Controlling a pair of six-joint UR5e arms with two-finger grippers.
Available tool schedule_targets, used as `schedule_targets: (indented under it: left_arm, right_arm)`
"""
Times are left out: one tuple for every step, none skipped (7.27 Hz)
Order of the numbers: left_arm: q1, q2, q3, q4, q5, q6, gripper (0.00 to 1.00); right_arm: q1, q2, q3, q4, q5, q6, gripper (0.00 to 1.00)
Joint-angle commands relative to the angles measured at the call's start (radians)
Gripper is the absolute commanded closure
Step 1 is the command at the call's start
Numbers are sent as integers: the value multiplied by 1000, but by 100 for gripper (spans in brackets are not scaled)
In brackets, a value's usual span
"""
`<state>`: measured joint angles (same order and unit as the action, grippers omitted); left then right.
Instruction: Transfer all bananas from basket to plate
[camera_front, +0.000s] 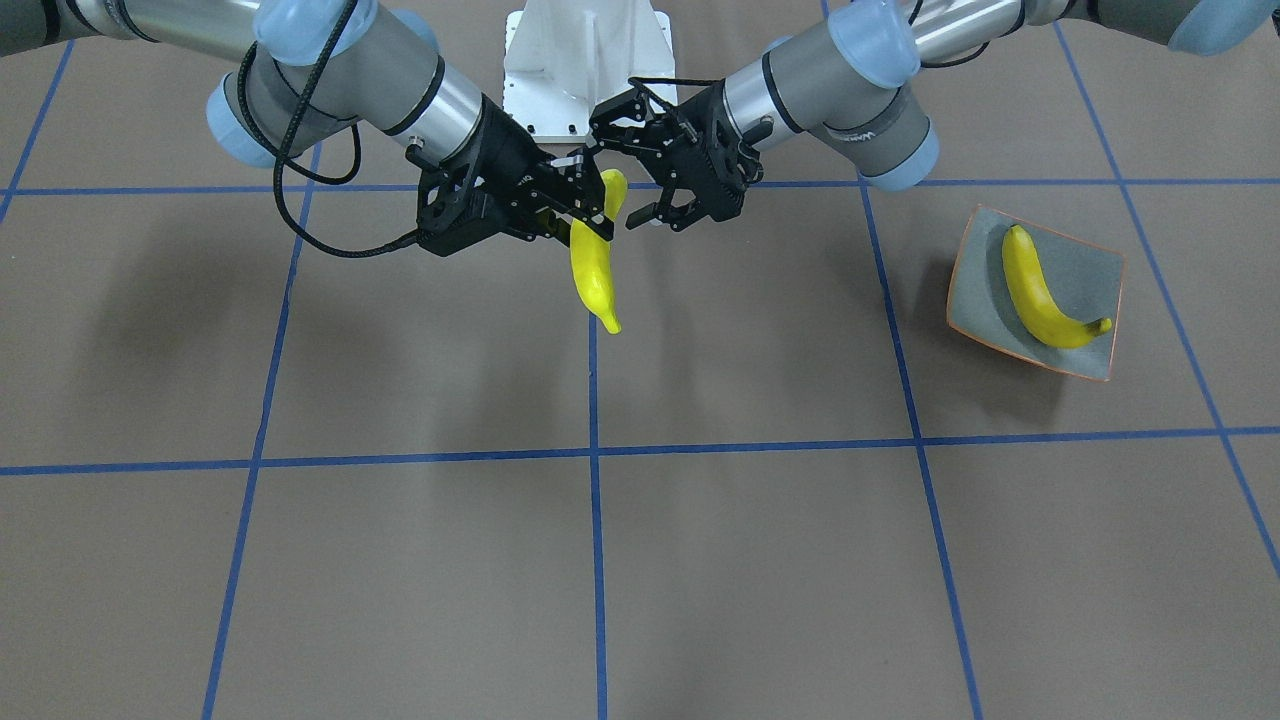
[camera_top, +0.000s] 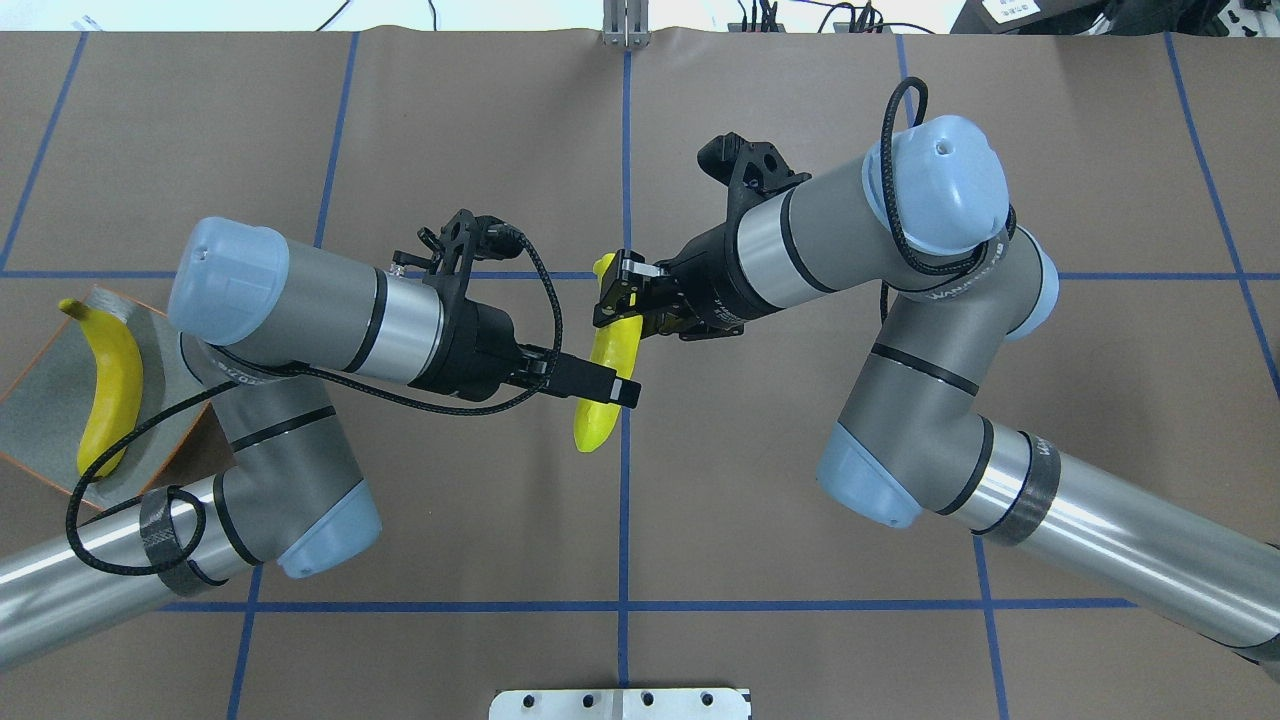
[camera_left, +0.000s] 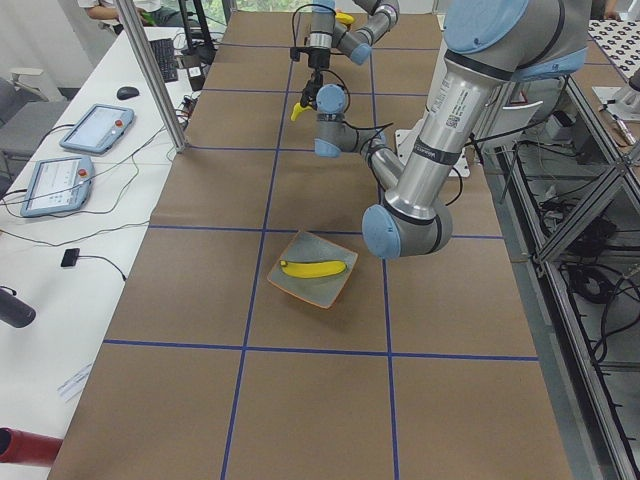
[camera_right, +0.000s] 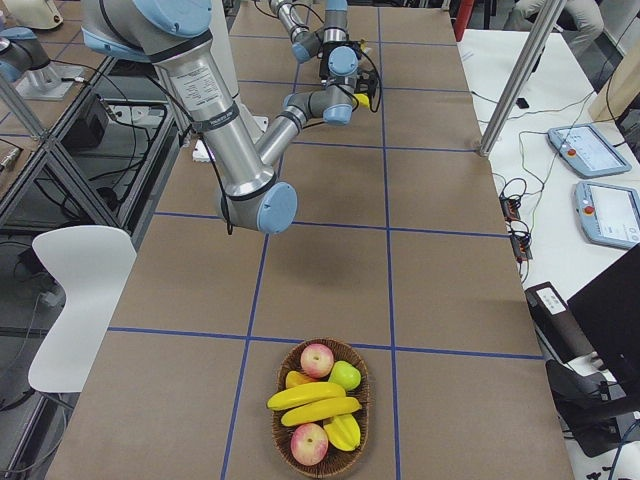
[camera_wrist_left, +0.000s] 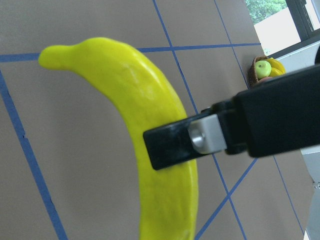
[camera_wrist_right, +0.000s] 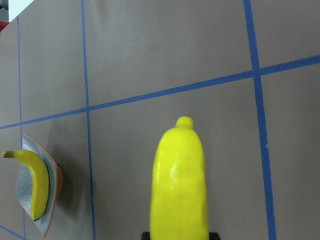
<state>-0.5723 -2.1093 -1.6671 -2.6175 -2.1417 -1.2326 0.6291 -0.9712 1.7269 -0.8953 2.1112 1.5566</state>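
Exterior front-facing order: the lines run from that view's left edge to its right. The basket is out of frame there and comes first, since it sits toward the robot's right.
Basket (camera_right: 365, 420): shows only in the exterior right view and the left wrist view, at the near end of the table (camera_right: 450, 300), well apart from both arms. Two long yellow bananas (camera_right: 312, 403) appear to lie across its middle among red and green apples (camera_right: 317, 358). Another yellow piece sits beside them, and I cannot tell what it is.
Right gripper (camera_front: 592, 215): clenched on the upper part of the held banana (camera_front: 592, 275), above the table's centre line. The left wrist view shows one of its fingers (camera_wrist_left: 172, 147) pressed flat across the fruit.
Held banana: in the air and slanting away from the robot's base. Its lower tip is free and it touches neither table nor plate.
Left gripper (camera_front: 632, 178): jaws spread at the held banana's top end, not closed on it as far as the front-facing view shows.
Plate (camera_front: 1085, 265): on the robot's left side, well apart from both grippers. One banana (camera_front: 1035, 290) lies diagonally across it.
Done: one banana is on the plate.
In hand: a second looks midway through a hand-over from the right arm to the left, judging by both grippers meeting at it.
Left: the left grasp has to close, the right has to let go, and the banana has to be carried to the plate. After that come the bananas in the basket, apparently two.
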Motion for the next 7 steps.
schedule_targets:
  left_arm:
    - [0, -3, 7, -1, 0, -1, 5]
    - [0, -5, 9, -1, 0, -1, 10]
    - [0, -5, 9, -1, 0, -1, 20]
    - [0, -5, 7, -3, 0, -2, 41]
    - [-1, -6, 9, -7, 0, -4, 92]
    - [-1, -6, 9, -19, 0, -5, 100]
    - [-3, -5, 9, -21, 0, -39, 100]
  right_arm:
    - [-2, -7, 2, 35, 3, 10, 100]
    - [-2, -7, 3, 36, 3, 8, 100]
    - [-2, -6, 2, 42, 3, 8, 100]
    - [-2, -7, 0, 70, 1, 8, 100]
    - [-2, -9, -1, 70, 3, 8, 100]
    - [-2, -9, -3, 71, 1, 5, 100]
    - [-5, -11, -1, 73, -2, 2, 2]
